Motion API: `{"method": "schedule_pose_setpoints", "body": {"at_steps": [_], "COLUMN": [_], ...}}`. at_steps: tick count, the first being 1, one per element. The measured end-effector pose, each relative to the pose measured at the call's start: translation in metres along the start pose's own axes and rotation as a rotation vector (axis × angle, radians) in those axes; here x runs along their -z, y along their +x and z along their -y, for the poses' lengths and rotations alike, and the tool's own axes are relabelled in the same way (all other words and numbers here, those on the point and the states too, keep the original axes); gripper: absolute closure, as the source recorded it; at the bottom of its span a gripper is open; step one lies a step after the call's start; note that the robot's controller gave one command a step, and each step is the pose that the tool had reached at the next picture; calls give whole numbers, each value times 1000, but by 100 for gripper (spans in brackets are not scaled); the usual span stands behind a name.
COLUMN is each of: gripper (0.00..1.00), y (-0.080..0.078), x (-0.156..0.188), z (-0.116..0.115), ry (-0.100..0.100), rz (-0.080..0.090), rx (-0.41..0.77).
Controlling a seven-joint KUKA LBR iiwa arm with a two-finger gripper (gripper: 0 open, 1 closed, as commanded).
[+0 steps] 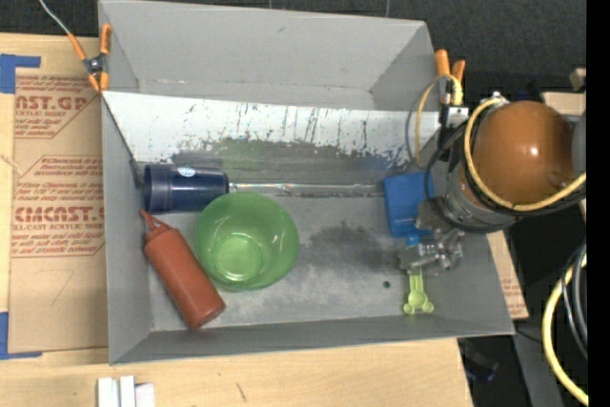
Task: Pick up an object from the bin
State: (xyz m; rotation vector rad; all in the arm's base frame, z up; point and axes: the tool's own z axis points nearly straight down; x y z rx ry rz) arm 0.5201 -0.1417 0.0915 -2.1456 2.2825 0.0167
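My gripper hangs low at the right side of the bin, under the arm's orange dome. Directly below it lies a small light-green plastic piece, thin, with a forked end pointing to the bin's near wall; its upper end reaches up to the gripper. A blue block sits just left of and behind the gripper, touching or nearly touching it.
On the left side a green bowl stands upright. A dark blue cup lies on its side behind it. A red-brown squeeze bottle lies slanted along the left wall. Bare floor separates the bowl from the gripper.
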Motion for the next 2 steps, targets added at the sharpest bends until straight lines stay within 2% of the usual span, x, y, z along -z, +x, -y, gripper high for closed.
{"method": "schedule_pose_setpoints", "body": {"at_steps": [2], "gripper": [100], "y": [0], "x": [19], "z": [1], "ry": [5], "rz": [-1], "rx": [-3]}}
